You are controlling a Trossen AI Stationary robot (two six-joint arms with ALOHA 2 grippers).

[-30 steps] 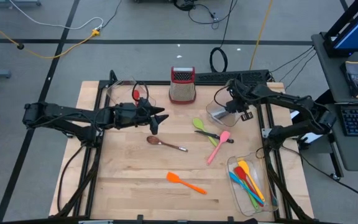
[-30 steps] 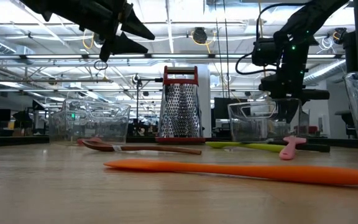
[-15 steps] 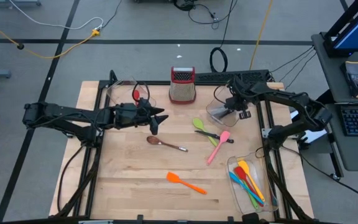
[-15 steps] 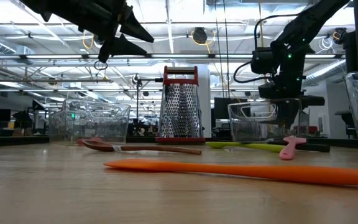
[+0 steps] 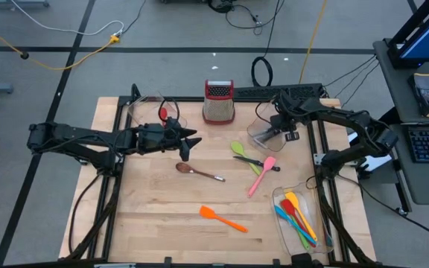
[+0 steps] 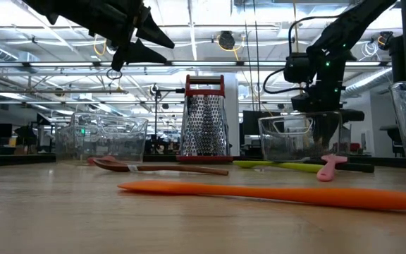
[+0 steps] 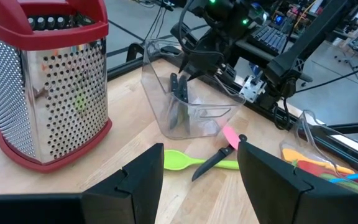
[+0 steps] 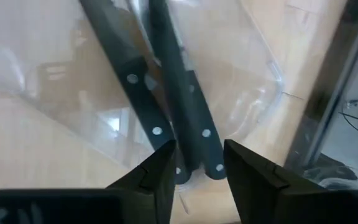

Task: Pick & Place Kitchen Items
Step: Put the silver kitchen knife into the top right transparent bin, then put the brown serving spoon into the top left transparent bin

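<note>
Knives (image 8: 179, 134) with black handles now lie inside the clear bin (image 5: 263, 135) at about two o'clock on the table (image 5: 155, 216). My right gripper (image 5: 278, 131) hangs just over that bin's rim, and over the last second I have seen it settle a little lower and its jaws ease apart. In the right wrist view the two fingers stand a narrow gap apart with the riveted handles beyond them, and nothing is clamped between them. I read that as a release: the knife I was carrying is delivered, and this arm is free for the next pick.

My left gripper (image 5: 187, 143) hasn't shifted. It hovers at about ten o'clock, jaws wide and empty.

Still out on the table are the green spoon (image 5: 238, 150), a black knife (image 5: 253, 161) and the pink spatula (image 5: 262, 175) clustered right of centre, the brown spoon (image 5: 197, 172) near the middle, and the orange spatula (image 5: 222, 218) toward six o'clock. The bin at four o'clock (image 5: 283, 221) already holds a bundle of coloured utensils. So there is a fair bit left.
</note>
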